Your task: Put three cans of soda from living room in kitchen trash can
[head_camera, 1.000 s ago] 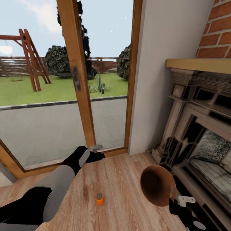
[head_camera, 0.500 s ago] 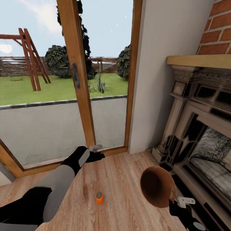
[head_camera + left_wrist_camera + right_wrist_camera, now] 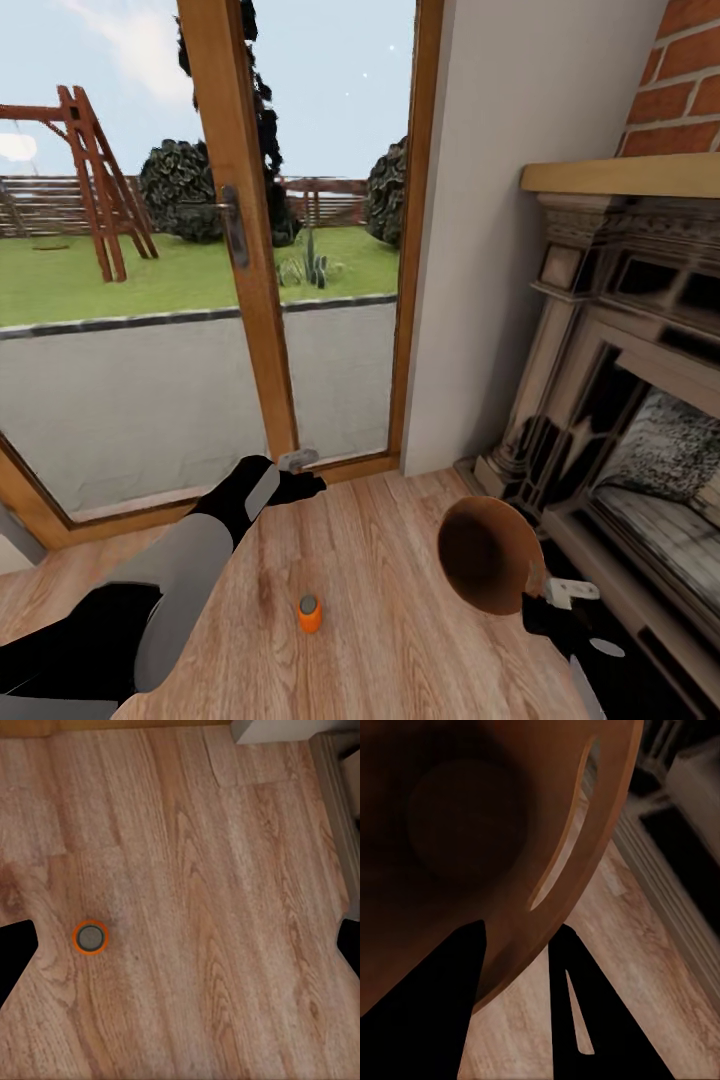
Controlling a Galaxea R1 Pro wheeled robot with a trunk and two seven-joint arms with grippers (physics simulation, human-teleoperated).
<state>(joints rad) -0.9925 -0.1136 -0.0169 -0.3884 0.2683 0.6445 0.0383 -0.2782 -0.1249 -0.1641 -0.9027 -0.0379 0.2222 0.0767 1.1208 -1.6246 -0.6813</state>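
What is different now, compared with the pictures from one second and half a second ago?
The right end effector has lifted the round wood-brown trash bin slightly and brought it a little nearer the fireplace. The view itself shifted a bit. The small orange soda can still stands upright on the wooden floor, and the left end effector still hovers open above it.

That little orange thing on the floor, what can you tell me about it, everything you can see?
It is a small orange can of soda, a short cylinder with a grey round top. It stands upright on the wooden floor, apart from everything: nothing touches it. It sits between the robot's two arms, in front of the glass door. From the left wrist camera it is seen straight from above, as a grey disc ringed in orange, lying between the open left gripper's fingers but closer to one of them.
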